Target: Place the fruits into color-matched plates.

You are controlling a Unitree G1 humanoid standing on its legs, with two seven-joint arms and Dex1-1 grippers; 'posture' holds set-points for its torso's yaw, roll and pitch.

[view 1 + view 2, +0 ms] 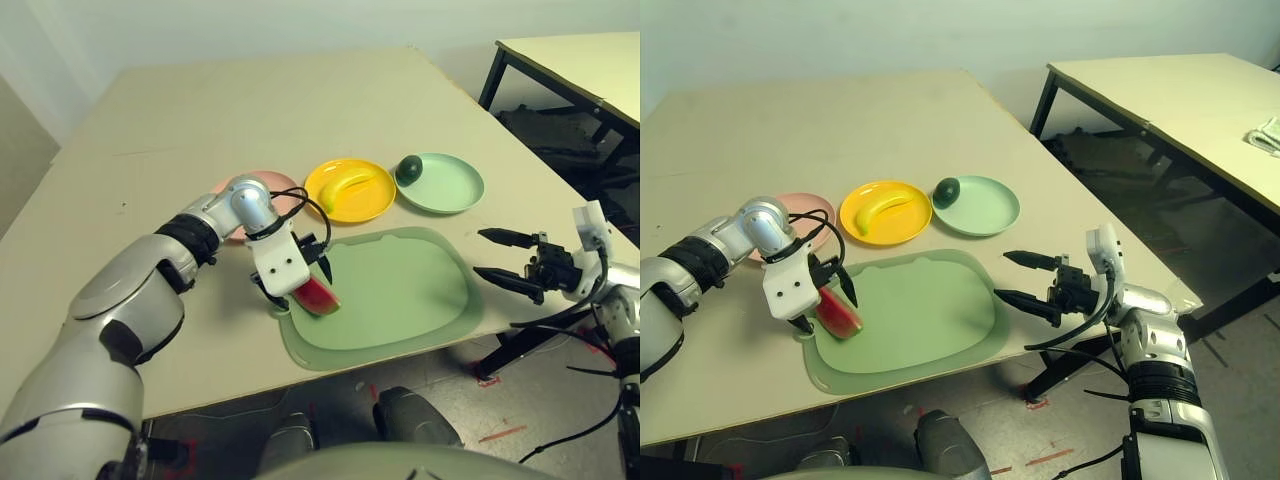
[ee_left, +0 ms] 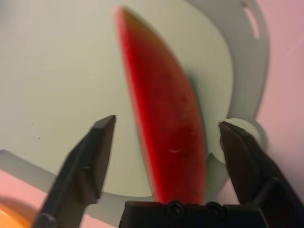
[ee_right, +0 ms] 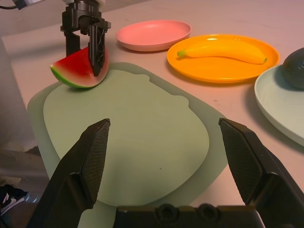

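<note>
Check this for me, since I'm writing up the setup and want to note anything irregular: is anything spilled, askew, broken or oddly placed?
Nothing looks spilled or broken. Slightly uneven: the avocado sits at the mint green plate's edge, off centre, while the banana lies well inside the yellow plate.

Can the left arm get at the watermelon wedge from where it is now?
Most likely yes: the left gripper is already over the watermelon wedge, its open fingers on either side with space between them and the fruit, and nothing lies on top of the wedge.
</note>
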